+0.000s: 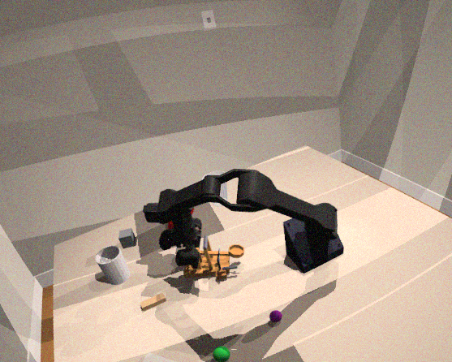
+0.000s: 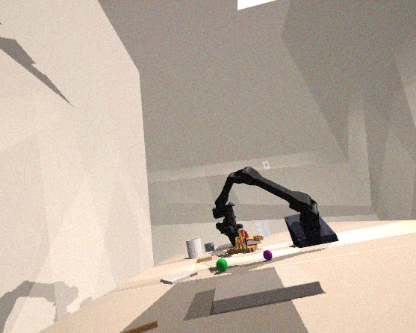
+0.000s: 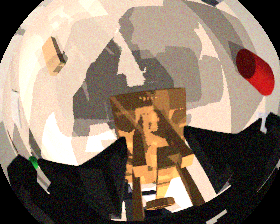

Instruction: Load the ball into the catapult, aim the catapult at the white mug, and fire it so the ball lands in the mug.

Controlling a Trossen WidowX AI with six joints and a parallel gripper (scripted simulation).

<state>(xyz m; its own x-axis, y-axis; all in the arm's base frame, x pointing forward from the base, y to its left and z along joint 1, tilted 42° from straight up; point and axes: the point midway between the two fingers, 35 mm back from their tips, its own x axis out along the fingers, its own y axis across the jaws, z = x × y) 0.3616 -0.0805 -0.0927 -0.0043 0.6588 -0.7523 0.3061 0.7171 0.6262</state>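
Exterior view: pale, shadow-streaked tabletop [image 1: 374, 260] [image 2: 363, 261] beneath faceted beige walls [image 1: 236, 65] [image 2: 210, 93], the hand [image 1: 187, 264] [image 2: 235, 244] [image 3: 156, 136] partly open at the catapult [image 1: 208, 264] [image 2: 243, 249] [image 3: 150, 117].

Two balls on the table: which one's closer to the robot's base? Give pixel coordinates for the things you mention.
The purple ball [image 1: 275, 316] [image 2: 267, 255]. It sits nearer the robot's base [image 1: 294, 243] [image 2: 293, 228]; the green ball [image 1: 221, 354] [image 2: 222, 265] lies farther off and looks bigger in both room views.

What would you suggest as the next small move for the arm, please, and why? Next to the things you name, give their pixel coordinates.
I would probably ease the hand [image 1: 192, 260] [image 2: 234, 244] [image 3: 156, 136] gently closed on the catapult [image 1: 213, 267] [image 2: 243, 250] [image 3: 122, 114]: its fingers stand on either side of the frame, which must be gripped before it can be turned to aim at the white mug [image 1: 115, 269] [image 2: 194, 249].
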